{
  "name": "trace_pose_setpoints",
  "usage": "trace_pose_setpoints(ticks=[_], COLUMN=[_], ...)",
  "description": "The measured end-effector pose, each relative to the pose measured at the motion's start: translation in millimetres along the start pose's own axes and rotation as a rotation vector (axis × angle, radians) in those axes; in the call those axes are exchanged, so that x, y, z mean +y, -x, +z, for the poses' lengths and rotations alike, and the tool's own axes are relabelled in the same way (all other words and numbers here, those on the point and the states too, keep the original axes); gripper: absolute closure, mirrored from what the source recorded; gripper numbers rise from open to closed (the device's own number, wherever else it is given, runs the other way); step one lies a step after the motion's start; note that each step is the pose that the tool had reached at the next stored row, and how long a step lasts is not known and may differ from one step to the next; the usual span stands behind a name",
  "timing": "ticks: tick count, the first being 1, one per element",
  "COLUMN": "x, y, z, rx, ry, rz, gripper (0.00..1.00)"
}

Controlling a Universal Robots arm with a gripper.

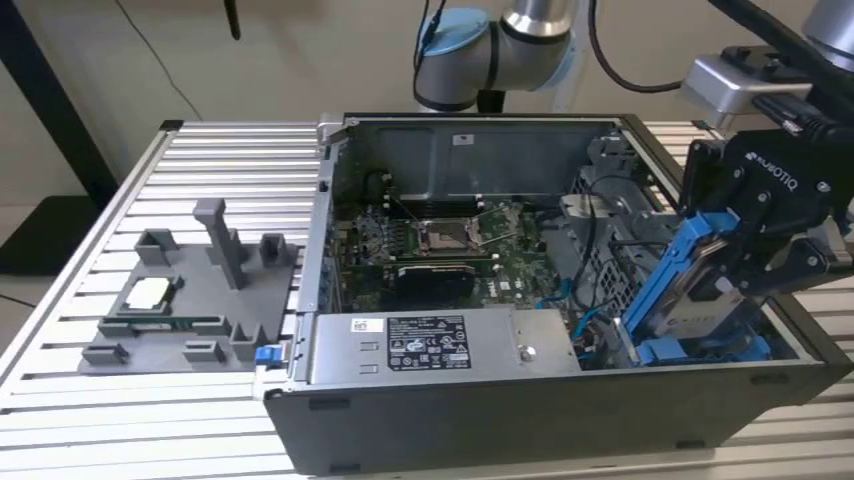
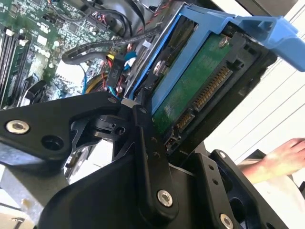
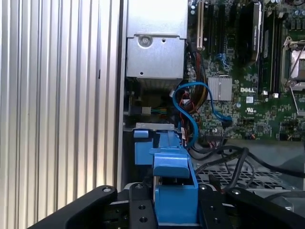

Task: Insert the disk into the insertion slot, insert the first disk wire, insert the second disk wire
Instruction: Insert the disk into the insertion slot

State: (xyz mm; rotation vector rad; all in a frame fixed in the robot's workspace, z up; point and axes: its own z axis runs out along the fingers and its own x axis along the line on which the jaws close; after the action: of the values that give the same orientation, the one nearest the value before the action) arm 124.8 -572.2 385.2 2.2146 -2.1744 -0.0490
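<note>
Ribbed metal worktop (image 1: pixel 200 160) carried the open computer case (image 1: pixel 534 420), and at its near corner on the exterior view's right the arm (image 1: pixel 521 45) leaned down steeply, its claw (image 1: pixel 747 280) clamped on the tilted disk (image 1: pixel 694 300), whose lower end was near the insertion slot (image 1: pixel 701 350): the first step was in hand, I judged, and it needed the disk squared to that slot.

Above the computer case (image 1: pixel 534 420), the arm (image 1: pixel 514 55) is a silver tube with a pale blue joint cap, trailing black cables (image 1: pixel 603 55). The black gripper (image 1: pixel 754 270) bears white lettering, and silver screws (image 2: pixel 164 198) stud its linkage fingers (image 2: pixel 152 157).
</note>
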Motion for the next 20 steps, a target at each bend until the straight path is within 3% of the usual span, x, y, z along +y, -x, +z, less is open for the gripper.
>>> trace_pose_setpoints(ticks=[6, 10, 15, 17, 20], x=[-0.5, -0.6, -0.7, -0.7, -0.5], y=[0.0, 0.0, 0.0, 0.1, 0.0], z=[9.3, 11.4, 12.1, 12.2, 8.4], rx=[-0.0001, -0.0001, 0.0002, 0.0, 0.0], ry=[0.0003, 0.0003, 0.0001, 0.0002, 0.0002], rz=[0.0, 0.0, 0.0, 0.0, 0.0], gripper=[0.67, 0.67, 0.67, 0.6, 0.6])
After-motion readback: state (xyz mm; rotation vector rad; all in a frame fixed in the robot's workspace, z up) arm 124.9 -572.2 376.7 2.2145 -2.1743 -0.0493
